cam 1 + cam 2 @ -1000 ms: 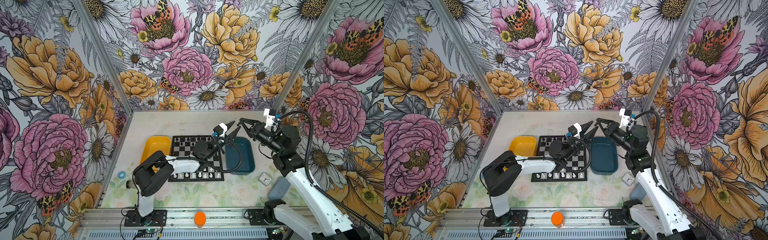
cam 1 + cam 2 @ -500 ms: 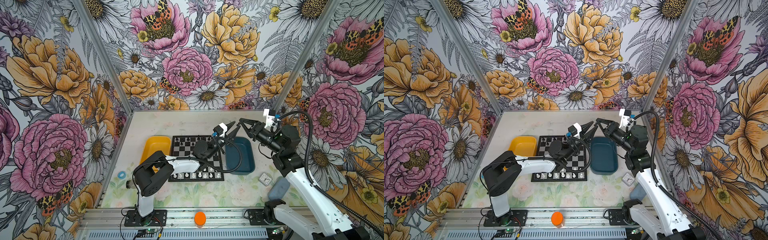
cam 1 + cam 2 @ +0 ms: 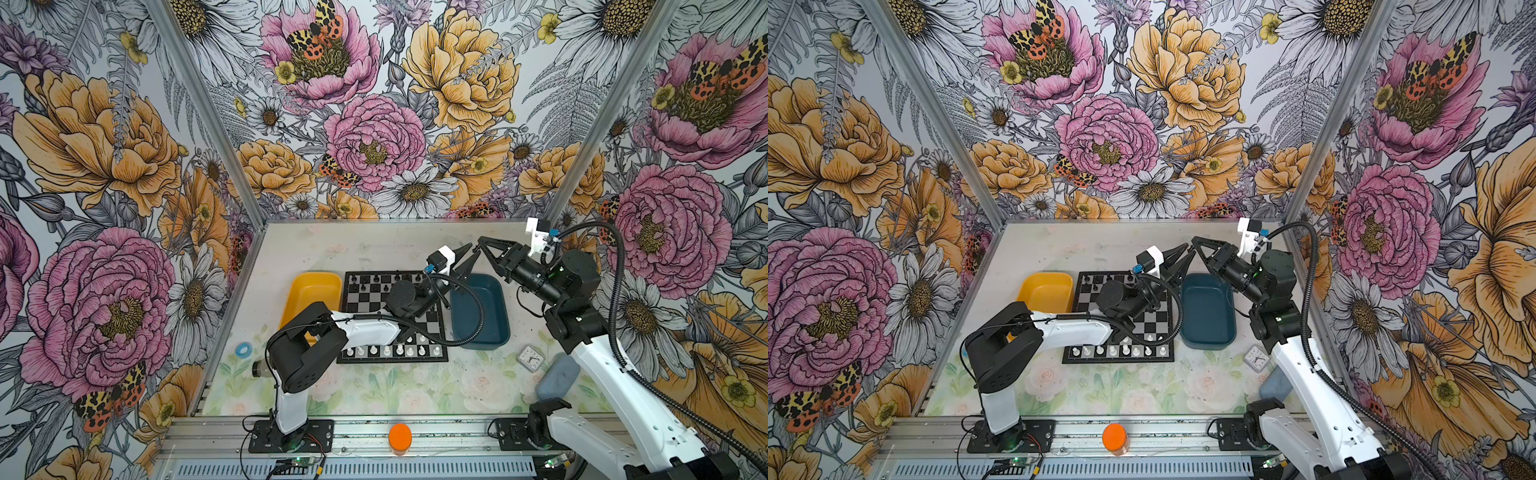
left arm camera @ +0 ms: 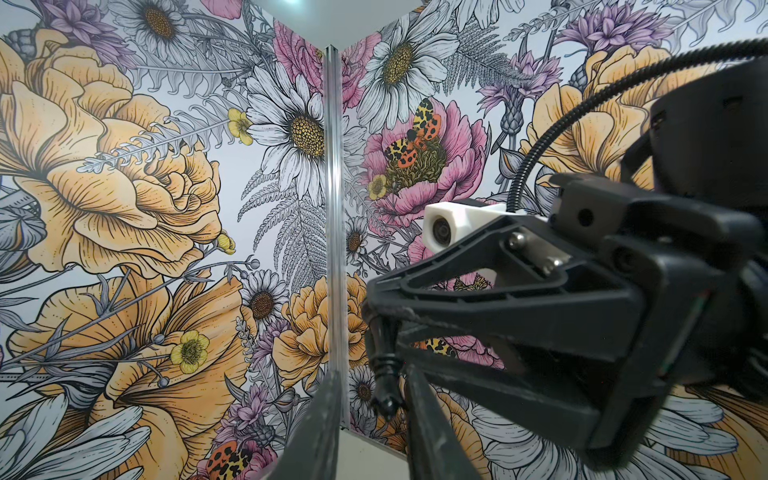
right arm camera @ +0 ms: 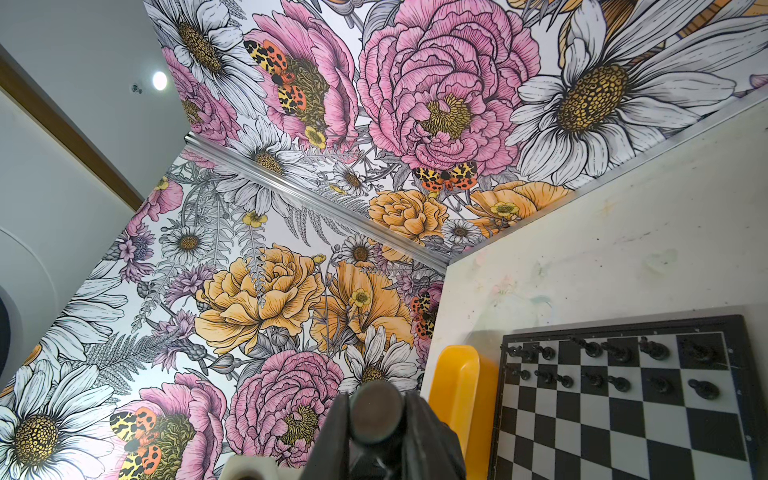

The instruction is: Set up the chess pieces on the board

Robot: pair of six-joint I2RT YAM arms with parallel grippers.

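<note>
Right claw (image 5: 376,415) clamped a black chess piece (image 4: 384,374) mid-air, centre-right of frame by the board's (image 3: 365,300) upper-right corner; left claw (image 3: 476,249), jaws apart round it, prob. needed centring b4 squeezing.

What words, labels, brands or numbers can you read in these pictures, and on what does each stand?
No text can be read.
Small clock beside the dark blue tray: dial marks, too small to read.
Board and yellow tray: no lettering visible.
</note>
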